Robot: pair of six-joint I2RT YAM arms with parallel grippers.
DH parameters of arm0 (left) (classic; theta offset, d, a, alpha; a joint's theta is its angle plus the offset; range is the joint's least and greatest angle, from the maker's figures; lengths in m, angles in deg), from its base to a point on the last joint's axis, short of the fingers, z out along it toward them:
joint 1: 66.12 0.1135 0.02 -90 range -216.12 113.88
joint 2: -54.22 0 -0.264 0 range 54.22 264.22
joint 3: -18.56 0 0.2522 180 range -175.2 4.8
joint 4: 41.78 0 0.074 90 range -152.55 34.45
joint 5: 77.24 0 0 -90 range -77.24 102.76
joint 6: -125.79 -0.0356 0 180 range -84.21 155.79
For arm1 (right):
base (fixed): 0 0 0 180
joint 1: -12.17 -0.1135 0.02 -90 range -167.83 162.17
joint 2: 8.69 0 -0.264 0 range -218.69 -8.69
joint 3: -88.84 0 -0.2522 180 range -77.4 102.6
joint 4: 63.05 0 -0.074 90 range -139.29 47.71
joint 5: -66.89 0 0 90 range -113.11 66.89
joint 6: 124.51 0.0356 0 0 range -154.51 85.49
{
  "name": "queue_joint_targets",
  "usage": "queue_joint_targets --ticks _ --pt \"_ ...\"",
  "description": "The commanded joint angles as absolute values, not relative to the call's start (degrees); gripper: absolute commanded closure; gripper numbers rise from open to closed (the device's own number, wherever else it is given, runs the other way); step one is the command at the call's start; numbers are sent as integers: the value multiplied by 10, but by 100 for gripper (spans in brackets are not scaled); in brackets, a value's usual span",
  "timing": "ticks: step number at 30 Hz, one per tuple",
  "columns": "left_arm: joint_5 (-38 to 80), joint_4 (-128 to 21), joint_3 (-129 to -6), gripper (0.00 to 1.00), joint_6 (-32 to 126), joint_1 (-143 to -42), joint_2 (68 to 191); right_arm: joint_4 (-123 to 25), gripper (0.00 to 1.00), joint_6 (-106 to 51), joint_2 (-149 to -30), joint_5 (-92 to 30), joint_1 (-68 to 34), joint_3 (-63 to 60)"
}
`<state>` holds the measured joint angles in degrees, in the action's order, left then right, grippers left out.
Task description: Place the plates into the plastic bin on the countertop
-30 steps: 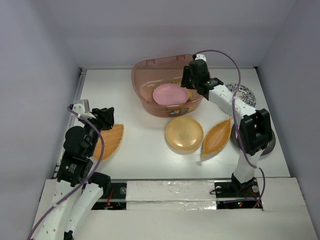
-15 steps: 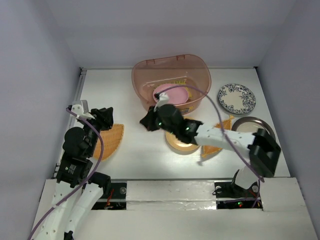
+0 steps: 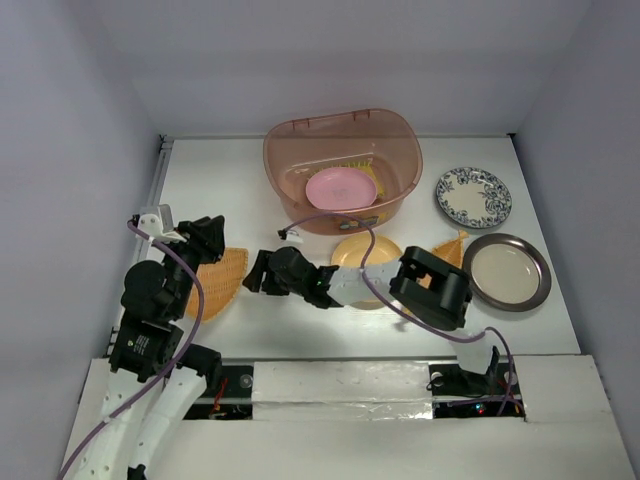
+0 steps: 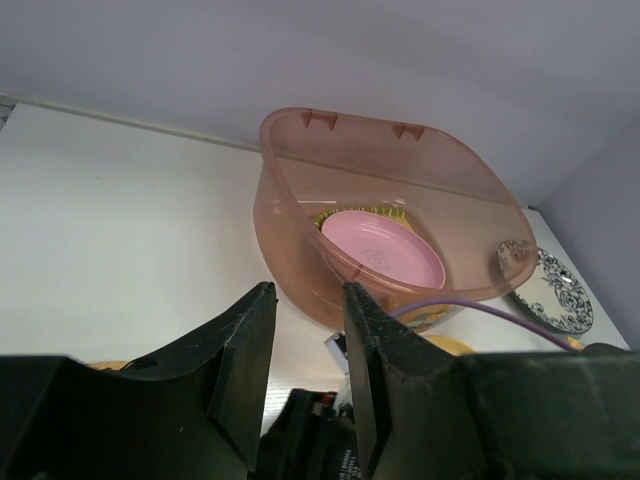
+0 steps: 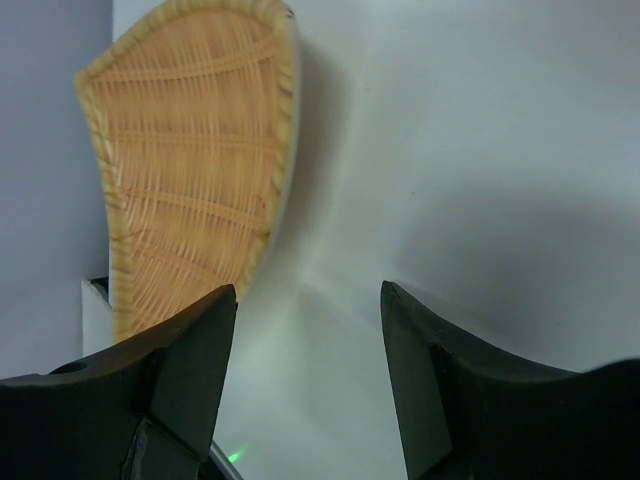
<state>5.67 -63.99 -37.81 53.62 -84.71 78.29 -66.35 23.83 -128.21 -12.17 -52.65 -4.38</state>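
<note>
Inside the plastic bin (image 3: 283, 170), on its floor, lies the round pink plate (image 3: 341, 188); the left wrist view shows it flat and a little toward the bin's near wall. The other five plates are all outside the bin on the white countertop (image 3: 220, 190).

Just in front of the bin sits the yellow-orange plate (image 3: 375, 250), its near half covered by the right arm lying across it. To the right of the bin is the blue-and-white floral plate (image 3: 473, 196). Nearer than that plate, still off the bin's right side, rests the metal-rimmed plate (image 3: 506, 271) with its cream centre. One leaf-shaped plate (image 3: 452, 247) peeks out between the yellow-orange plate and the metal-rimmed one, mostly hidden by the arm. The other leaf-shaped plate (image 3: 225, 282) lies well to the front-left of the bin.

The right gripper (image 3: 256, 272) reaches out low in front of the bin's left corner, pointing at that left leaf plate and just short of it, its jaws spread wide with nothing between them. The left gripper (image 3: 210, 238) hangs over the leaf plate's far edge, facing the bin, its fingers (image 4: 240, 360) a narrow gap apart and holding nothing.
</note>
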Motion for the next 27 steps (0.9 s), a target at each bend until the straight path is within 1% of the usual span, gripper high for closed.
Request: queue_joint_targets --ticks 1,4,10,11,12,14,15,16,17,18,20,25,27 --pt "60 -617 -376 70 535 -856 774 -719 35 285 -1306 -121 -528 2" --pt "60 -617 -376 70 535 -862 773 -736 35 295 -1336 -122 -528 24" --pt "57 -618 -377 70 533 -868 772 -735 41 315 -1398 -149 -528 84" --pt "56 -618 -377 70 533 -868 773 -729 43 316 -1403 -149 -528 91" --pt "56 -618 -377 70 533 -873 773 -729 49 316 -1408 -150 -528 95" --pt "55 -619 -377 70 533 -873 774 -733 56 318 -1412 -150 -528 101" --pt "55 -619 -377 70 532 -873 775 -735 72 317 -1411 -150 -528 99" --pt "54 -619 -377 70 532 -873 776 -744 83 313 -1399 -152 -528 91" --pt "54 -620 -377 70 532 -873 774 -751 83 310 -1389 -152 -528 84" --pt "53 -620 -378 70 532 -873 774 -758 93 304 -1378 -146 -528 77" --pt "49 -621 -379 70 532 -873 775 -770 100 280 -1349 -131 -528 63" --pt "12 -633 -385 73 536 -873 762 -762 100 188 -1225 -44 -528 39" --pt "-9 -635 -386 74 538 -873 751 -765 100 155 -1187 -30 -509 26"
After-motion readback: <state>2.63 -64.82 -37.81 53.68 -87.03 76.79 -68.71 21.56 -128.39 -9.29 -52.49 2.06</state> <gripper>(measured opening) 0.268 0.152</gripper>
